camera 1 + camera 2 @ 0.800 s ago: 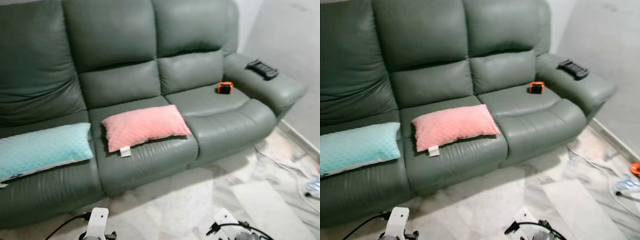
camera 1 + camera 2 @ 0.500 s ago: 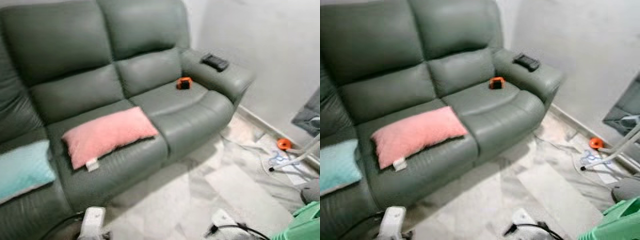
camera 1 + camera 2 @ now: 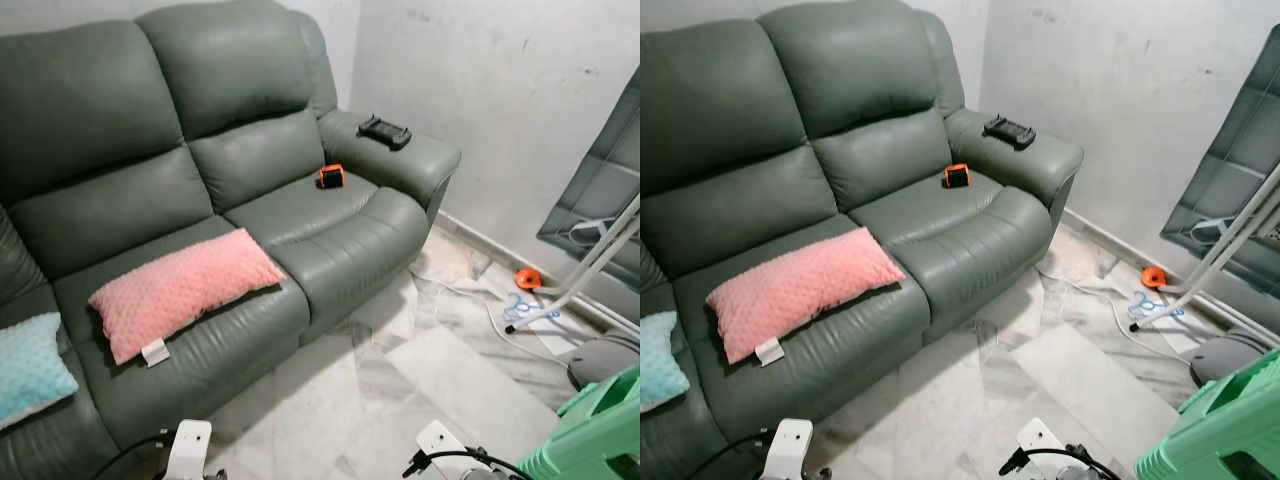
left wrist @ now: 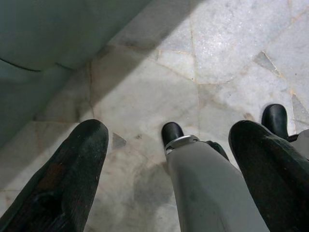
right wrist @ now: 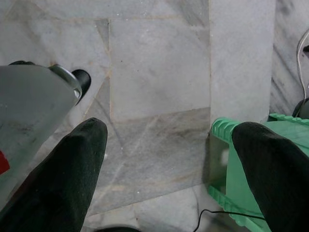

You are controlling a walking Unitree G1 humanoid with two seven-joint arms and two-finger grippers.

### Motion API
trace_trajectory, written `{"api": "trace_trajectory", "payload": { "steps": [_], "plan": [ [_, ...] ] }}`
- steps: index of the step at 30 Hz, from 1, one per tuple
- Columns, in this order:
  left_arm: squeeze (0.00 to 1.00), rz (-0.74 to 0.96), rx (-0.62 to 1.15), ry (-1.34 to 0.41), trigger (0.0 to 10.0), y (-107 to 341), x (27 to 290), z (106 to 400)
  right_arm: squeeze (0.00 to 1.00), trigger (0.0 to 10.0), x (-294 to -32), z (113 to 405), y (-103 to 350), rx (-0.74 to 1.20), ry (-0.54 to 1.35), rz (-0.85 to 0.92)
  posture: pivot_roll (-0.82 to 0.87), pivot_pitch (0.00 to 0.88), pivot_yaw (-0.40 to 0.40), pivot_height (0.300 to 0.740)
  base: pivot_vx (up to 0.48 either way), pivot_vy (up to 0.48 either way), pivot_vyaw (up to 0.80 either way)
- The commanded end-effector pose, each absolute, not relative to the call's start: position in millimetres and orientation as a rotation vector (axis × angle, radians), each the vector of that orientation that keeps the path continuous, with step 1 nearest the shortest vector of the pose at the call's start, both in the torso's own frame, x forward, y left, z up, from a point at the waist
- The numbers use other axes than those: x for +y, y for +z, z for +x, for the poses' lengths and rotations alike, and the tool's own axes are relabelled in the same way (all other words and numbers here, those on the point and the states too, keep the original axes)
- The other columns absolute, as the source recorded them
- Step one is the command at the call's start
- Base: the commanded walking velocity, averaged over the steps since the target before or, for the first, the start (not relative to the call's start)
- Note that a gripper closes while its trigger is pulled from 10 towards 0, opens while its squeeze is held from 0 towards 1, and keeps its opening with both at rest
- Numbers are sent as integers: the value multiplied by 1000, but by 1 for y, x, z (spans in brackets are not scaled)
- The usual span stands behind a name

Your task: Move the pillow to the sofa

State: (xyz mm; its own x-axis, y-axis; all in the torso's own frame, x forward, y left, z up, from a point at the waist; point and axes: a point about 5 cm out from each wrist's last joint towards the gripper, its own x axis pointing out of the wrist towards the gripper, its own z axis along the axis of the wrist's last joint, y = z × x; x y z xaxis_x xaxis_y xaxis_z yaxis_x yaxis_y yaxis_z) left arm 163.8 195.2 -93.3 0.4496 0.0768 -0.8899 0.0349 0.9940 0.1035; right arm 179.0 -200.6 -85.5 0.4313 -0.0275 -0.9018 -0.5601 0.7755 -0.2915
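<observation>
A pink pillow (image 3: 180,290) lies flat on the middle seat of the grey-green leather sofa (image 3: 345,235), a white tag at its front corner. A teal pillow (image 3: 28,366) lies on the seat to its left, cut off by the frame edge. My left gripper (image 4: 169,145) hangs open over the marble floor close to the sofa's base, above my own leg. On the other side, my right gripper (image 5: 171,140) hangs open over the floor, holding nothing, with a green plastic crate (image 5: 251,164) beside it.
A small orange object (image 3: 331,176) sits on the right seat and a black controller (image 3: 385,131) on the armrest. To the right are the wall, a white stand (image 3: 590,270), cables (image 3: 515,308), an orange disc (image 3: 528,277) and the green crate (image 3: 590,440).
The camera has swung to the right: the sofa and pillows slid left in the picture, and the wall, stand and green crate came into view. Both pillows stay where they lay.
</observation>
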Motion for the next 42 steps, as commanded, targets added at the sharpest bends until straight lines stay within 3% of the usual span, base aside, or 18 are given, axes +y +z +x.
{"api": "trace_trajectory", "payload": {
  "steps": [1, 16, 42],
  "plan": [
    [0, 113, 1105, 28, 10000, -93, 195, 165, 0, 10000, -203, 182, -84, 1083, 341, -618, -114, 0, -33, 720, 334, 0, 0],
    [0, 106, 1106, 28, 10000, -93, 196, 165, 0, 10000, -202, 182, -84, 1090, 339, -613, -116, 0, -30, 720, 423, 0, 0],
    [0, 108, 1109, 24, 10000, -93, 196, 165, 0, 10000, -201, 182, -84, 1093, 342, -618, -120, 0, -27, 720, 378, 0, -636]
  ]
}}
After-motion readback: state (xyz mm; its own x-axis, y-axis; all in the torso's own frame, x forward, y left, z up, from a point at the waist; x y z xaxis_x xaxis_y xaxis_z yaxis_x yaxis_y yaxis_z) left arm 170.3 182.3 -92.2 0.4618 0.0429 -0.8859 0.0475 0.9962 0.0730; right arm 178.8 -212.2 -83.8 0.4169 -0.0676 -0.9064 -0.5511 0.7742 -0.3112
